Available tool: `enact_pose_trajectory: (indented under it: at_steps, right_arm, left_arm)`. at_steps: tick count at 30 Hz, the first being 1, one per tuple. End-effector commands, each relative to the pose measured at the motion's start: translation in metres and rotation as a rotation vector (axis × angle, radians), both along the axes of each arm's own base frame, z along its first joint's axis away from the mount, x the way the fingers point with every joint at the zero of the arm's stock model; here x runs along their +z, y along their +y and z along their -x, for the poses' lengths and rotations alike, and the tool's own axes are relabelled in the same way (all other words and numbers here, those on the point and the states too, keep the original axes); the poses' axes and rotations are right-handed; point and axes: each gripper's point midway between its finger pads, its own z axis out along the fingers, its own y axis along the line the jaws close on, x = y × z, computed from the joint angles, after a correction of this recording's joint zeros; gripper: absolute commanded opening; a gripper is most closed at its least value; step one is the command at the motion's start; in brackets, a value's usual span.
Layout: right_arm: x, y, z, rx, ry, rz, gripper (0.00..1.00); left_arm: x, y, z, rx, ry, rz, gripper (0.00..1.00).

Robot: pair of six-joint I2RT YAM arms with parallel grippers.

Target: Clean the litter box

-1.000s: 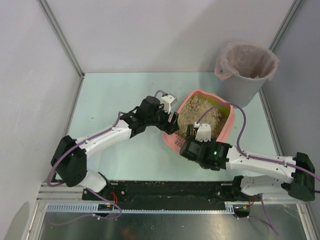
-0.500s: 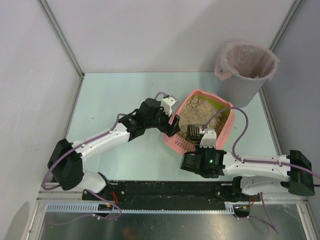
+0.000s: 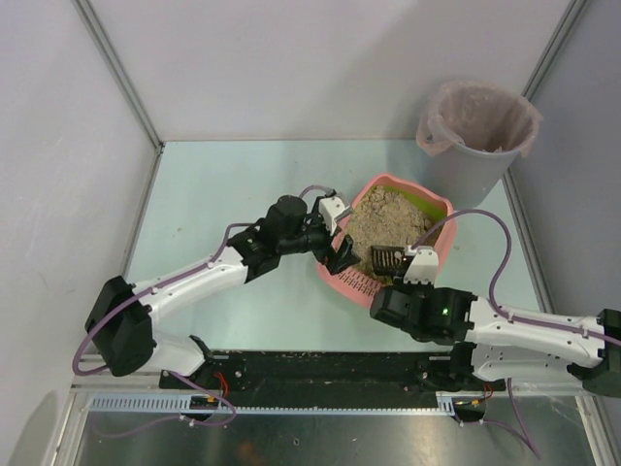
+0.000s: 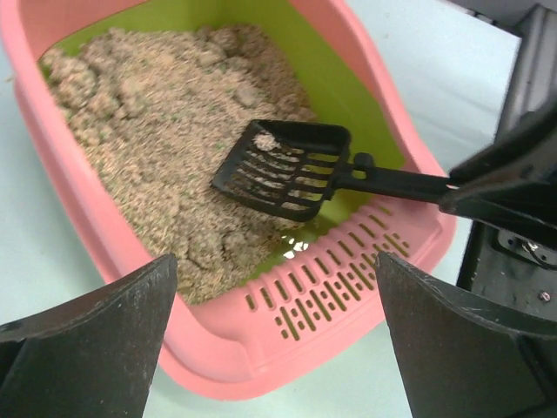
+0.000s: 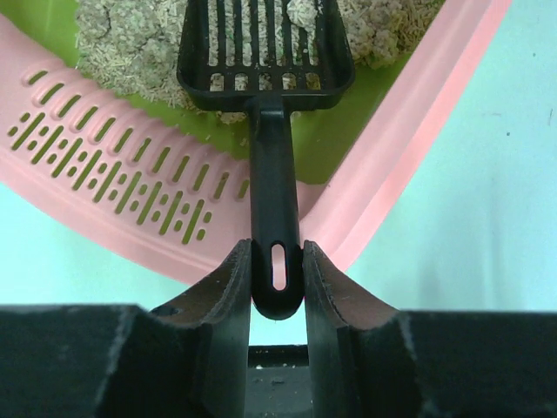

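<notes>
The litter box (image 3: 442, 236) is sitting right of centre on the desk (image 3: 233, 184), with its slotted end turned toward the arms. The right fingers (image 5: 277, 263) are clenching the tail end of the scoop (image 5: 261, 52), one finger on each side of the handle just at its hanging slot. The scoop's long axis is running straight ahead from those fingers, over the slotted pink rim (image 5: 104, 174) and into the box. Its head is lying on the litter just inside that near end. So the right arm is the one working; any lift would have to follow that axis upward.

The left fingers (image 4: 274, 261) are spreading fully wide, grasping nothing. They are hovering above the box's near left corner (image 4: 218, 366); whether they are touching the rim I cannot tell.

The box is smooth, rounded pink plastic with a yellow-green inside. The litter (image 4: 148, 131) is looking beige, dry and crumbly, with lumps among the grains, and a small clump is sitting on the scoop's black slotted head (image 4: 283, 170). The grey bucket (image 3: 475, 146), lined with a thin pinkish bag, is standing just beyond the box's far right corner.
</notes>
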Motion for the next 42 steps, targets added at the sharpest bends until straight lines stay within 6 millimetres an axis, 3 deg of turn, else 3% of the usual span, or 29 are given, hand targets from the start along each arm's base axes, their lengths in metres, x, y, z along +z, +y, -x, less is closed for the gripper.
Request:
enact_pose_trajectory:
  at_steps: [1,4,6,7,8,10,11,13,20,32,37,38,42]
  right_arm:
    - [0.022,0.004,-0.001,0.013,0.052,-0.066,0.00]
    - [0.029,-0.003,-0.003,0.013,0.092,-0.045,0.00]
    - [0.037,-0.003,-0.006,0.035,0.117,-0.035,0.00]
    - [0.039,-0.002,-0.006,0.048,0.125,-0.028,0.00]
    - [0.046,0.000,-0.008,0.057,0.125,-0.036,0.00]
    - [0.047,-0.002,-0.008,0.076,0.149,-0.006,0.00]
    - [0.051,-0.002,-0.008,0.082,0.156,-0.008,0.00]
    - [0.054,-0.003,-0.011,0.091,0.162,0.007,0.00]
    - [0.068,-0.004,-0.014,0.117,0.136,-0.001,0.00]
    - [0.078,-0.008,-0.020,0.140,0.084,0.028,0.00]
    - [0.081,-0.007,-0.027,0.128,0.027,0.062,0.01]
    - [0.081,-0.006,-0.027,0.131,0.021,0.067,0.03]
    - [0.076,0.001,-0.032,0.132,-0.001,0.059,0.13]
  left_arm:
    - [0.022,-0.024,0.023,-0.224,-0.156,0.084,0.99]
    - [0.024,-0.036,0.025,-0.275,-0.188,0.090,0.99]
    - [0.012,-0.046,0.025,-0.317,-0.180,0.074,0.98]
    - [0.018,-0.053,0.025,-0.333,-0.190,0.083,0.98]
    - [0.005,-0.059,0.025,-0.354,-0.170,0.067,0.98]
    - [0.008,-0.071,0.023,-0.376,-0.185,0.069,0.98]
    - [-0.006,-0.078,0.022,-0.392,-0.160,0.054,0.97]
    - [-0.007,-0.087,0.019,-0.399,-0.159,0.052,0.97]
    - [-0.030,-0.106,0.018,-0.443,-0.084,0.046,0.90]
    - [-0.065,-0.111,0.033,-0.506,0.133,0.039,0.56]
    - [-0.064,-0.112,0.037,-0.531,0.234,0.070,0.28]
    - [-0.065,-0.112,0.039,-0.547,0.242,0.073,0.18]
    - [-0.063,-0.110,0.042,-0.556,0.300,0.088,0.01]
